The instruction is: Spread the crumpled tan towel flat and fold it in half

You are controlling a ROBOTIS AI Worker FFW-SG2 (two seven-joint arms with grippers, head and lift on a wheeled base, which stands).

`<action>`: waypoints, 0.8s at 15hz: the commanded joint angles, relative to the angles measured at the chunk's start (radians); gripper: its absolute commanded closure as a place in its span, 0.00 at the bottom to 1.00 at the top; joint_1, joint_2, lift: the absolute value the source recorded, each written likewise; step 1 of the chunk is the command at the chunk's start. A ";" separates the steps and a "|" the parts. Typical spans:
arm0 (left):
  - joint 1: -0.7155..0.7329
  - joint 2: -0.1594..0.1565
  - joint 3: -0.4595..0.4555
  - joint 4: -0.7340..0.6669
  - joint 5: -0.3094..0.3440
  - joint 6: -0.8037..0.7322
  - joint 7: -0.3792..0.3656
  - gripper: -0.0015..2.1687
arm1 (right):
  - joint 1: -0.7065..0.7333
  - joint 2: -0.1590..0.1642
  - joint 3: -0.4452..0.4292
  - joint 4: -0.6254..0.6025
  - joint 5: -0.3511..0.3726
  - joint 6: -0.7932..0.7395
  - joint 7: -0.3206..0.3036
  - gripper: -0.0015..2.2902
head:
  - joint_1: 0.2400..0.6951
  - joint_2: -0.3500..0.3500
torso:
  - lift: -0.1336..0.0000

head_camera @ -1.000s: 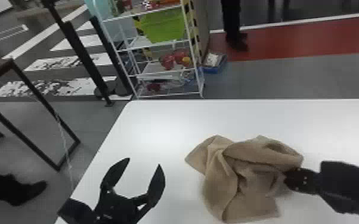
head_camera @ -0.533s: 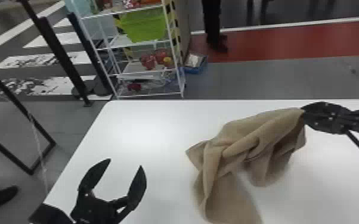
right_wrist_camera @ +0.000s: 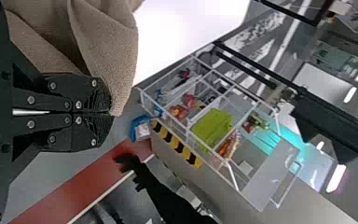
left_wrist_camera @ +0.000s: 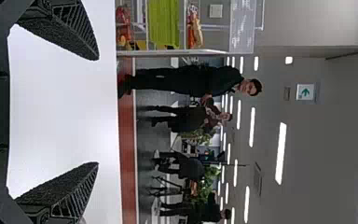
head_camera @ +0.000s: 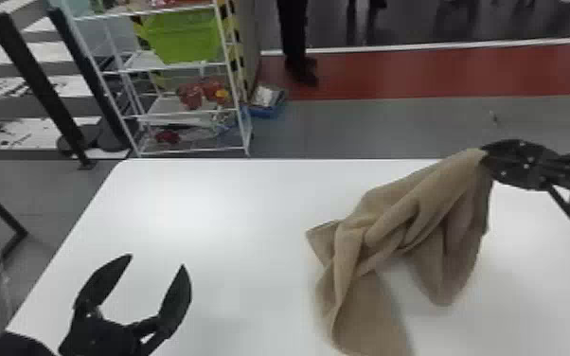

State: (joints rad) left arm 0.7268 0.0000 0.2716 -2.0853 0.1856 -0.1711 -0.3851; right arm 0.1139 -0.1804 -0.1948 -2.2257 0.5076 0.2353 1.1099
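The tan towel hangs in loose folds from its upper right corner, its lower left part lying bunched on the table. My right gripper is shut on that corner, raised above the table at the right. In the right wrist view, the right gripper has its two fingers pressed together on the towel's edge. At the table's left side my left gripper stands open, well apart from the towel. In the left wrist view, the left gripper has nothing between its widely parted fingers.
A white table carries the towel, its far edge running behind it. Beyond that edge at the left stands a white wire shelf with a green bin. Dark posts rise at the far left.
The right gripper has gone up and away toward the far right, lifting and stretching the towel from its crumpled heap. The left gripper has stayed open; the whole head view has shifted somewhat.
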 commanded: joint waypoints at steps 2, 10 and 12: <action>-0.007 -0.003 -0.022 -0.007 0.000 0.045 -0.044 0.04 | 0.046 -0.033 0.026 0.057 0.117 -0.036 -0.002 0.58 | 1.00 0.64 | 0.08; 0.034 -0.003 -0.249 -0.093 -0.071 0.290 -0.132 0.04 | 0.032 0.001 0.100 0.087 0.109 -0.027 -0.085 0.46 | 1.00 0.44 | 0.08; 0.043 -0.003 -0.302 -0.110 -0.115 0.327 -0.083 0.04 | 0.026 0.002 0.118 0.080 0.114 -0.015 -0.087 0.46 | 1.00 0.41 | 0.08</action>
State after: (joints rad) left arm 0.7626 0.0000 0.0135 -2.1806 0.1045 0.1228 -0.4897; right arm 0.1440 -0.1809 -0.0903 -2.1402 0.6183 0.2129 1.0227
